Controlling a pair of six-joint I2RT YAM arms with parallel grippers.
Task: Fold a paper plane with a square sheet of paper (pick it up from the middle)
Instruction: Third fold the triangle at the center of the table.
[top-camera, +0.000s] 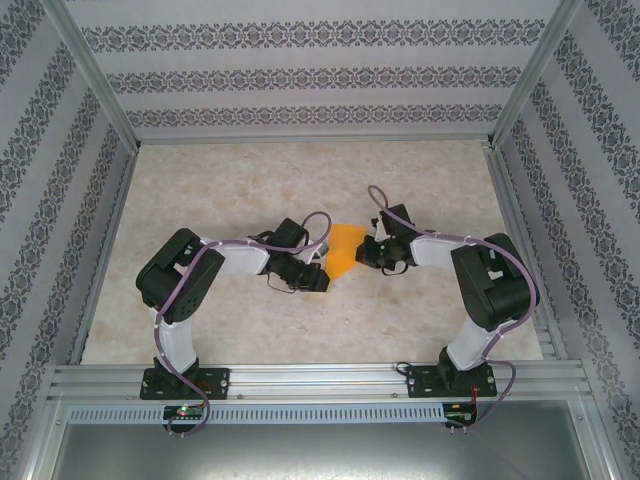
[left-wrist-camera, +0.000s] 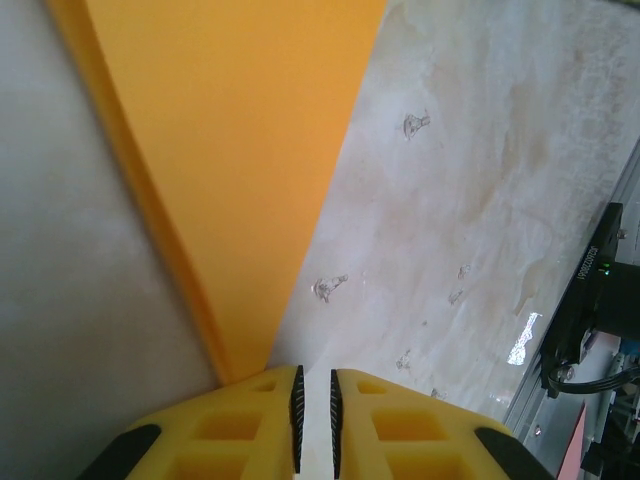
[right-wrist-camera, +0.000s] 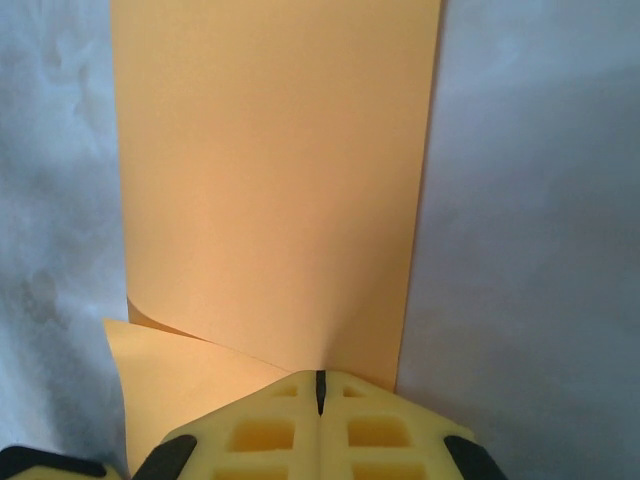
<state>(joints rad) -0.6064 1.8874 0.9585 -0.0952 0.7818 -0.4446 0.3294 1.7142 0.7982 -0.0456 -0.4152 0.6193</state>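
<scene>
Yellow and ribbed at the bottom of the right wrist view, my right gripper (right-wrist-camera: 320, 378) has its jaws pressed together. As far as I can judge, they pinch the near edge of the square sheet of paper (right-wrist-camera: 270, 180), which rises away from them in a broad orange panel. A second layer curls out beneath it on the lower left, so the sheet is bent over on itself there.

My left gripper (left-wrist-camera: 315, 385) has its jaws a narrow slit apart, and I see nothing orange between them. The paper narrows to a point just beside my left-hand finger, with a darker doubled strip along one edge. Whether that tip touches the finger I cannot tell.

From above, the sheet sits between my two grippers near the middle of the table (top-camera: 250, 180).

I judge the folding begun but not yet done. There is some layering, and already a narrow creased wedge, so some of the folds are made.
</scene>
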